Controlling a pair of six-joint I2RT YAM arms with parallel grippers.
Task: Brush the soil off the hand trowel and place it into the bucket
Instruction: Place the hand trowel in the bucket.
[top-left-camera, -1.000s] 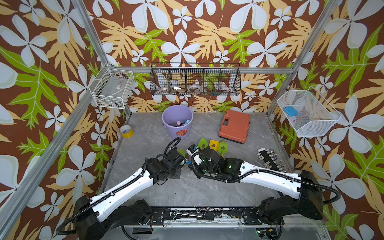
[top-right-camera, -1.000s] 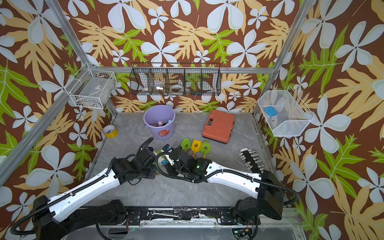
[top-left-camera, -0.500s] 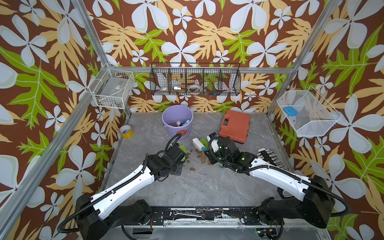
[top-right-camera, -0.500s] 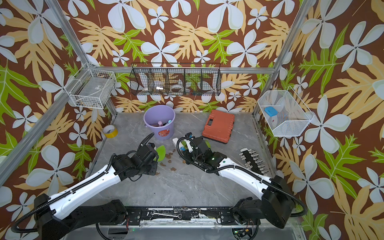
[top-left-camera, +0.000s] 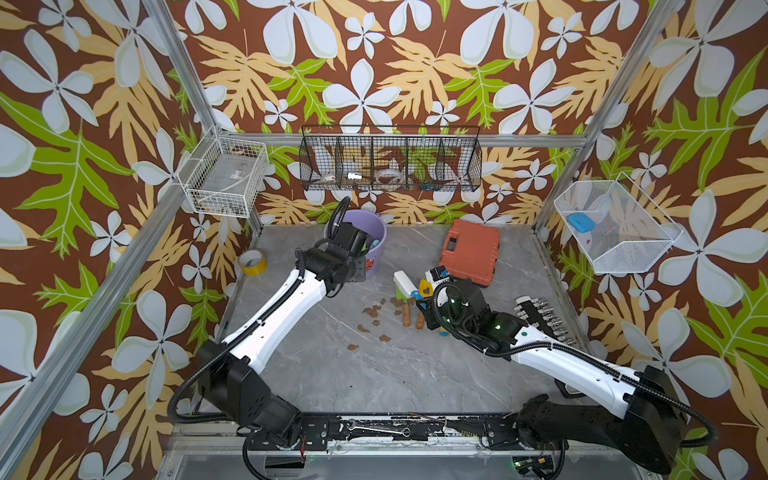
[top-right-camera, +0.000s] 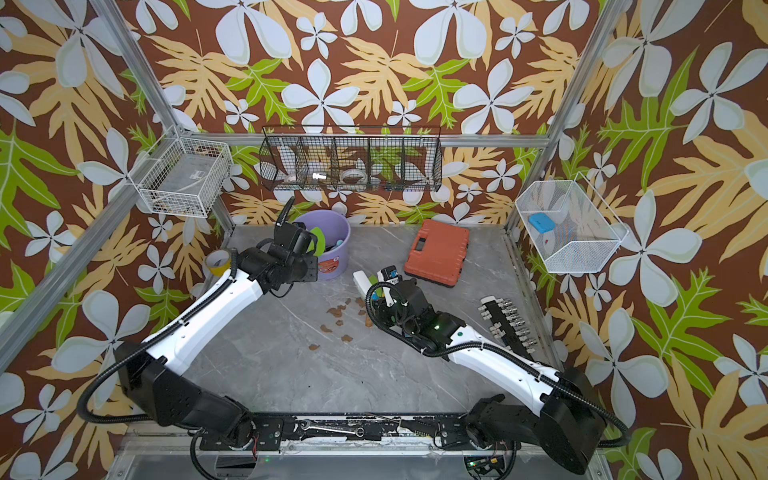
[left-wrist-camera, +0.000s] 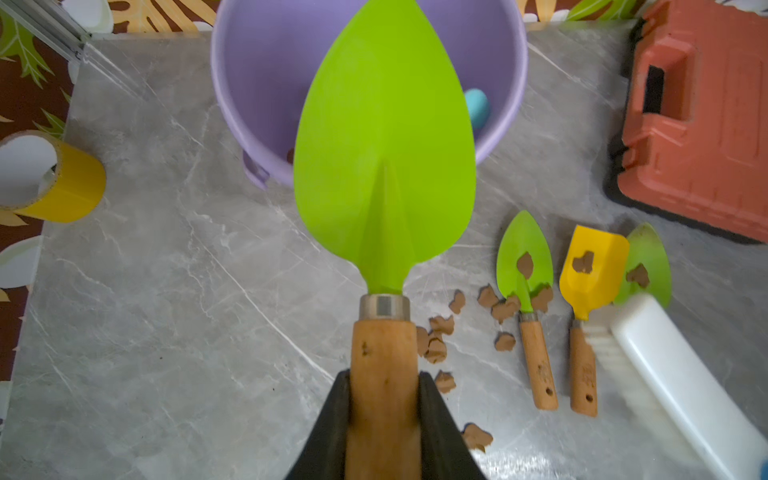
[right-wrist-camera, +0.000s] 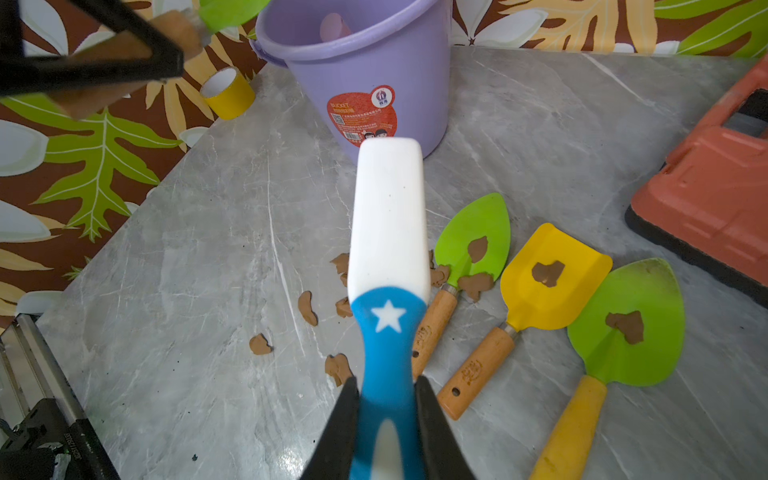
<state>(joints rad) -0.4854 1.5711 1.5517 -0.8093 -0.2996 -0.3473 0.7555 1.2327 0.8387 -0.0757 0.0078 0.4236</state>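
1. Two tools are gripping. The left tool (left-wrist-camera: 383, 386) is clamped on the wooden handle of the hand trowel (left-wrist-camera: 384, 158). The right tool (right-wrist-camera: 387, 390) is clamped on the blue handle of a white brush (right-wrist-camera: 388, 216).
2. The hand trowel's long axis runs straight out from the left tool, green blade ahead, its tip over the open mouth of the bucket (left-wrist-camera: 257, 75).
3. The bucket stands near the rear edge of the desk (top-left-camera: 374, 374), toward the rear-left corner.
4. Clumps of soil (left-wrist-camera: 441, 324) lie mid-desk beside three other trowels (right-wrist-camera: 540, 307), which lie flat under the brush.
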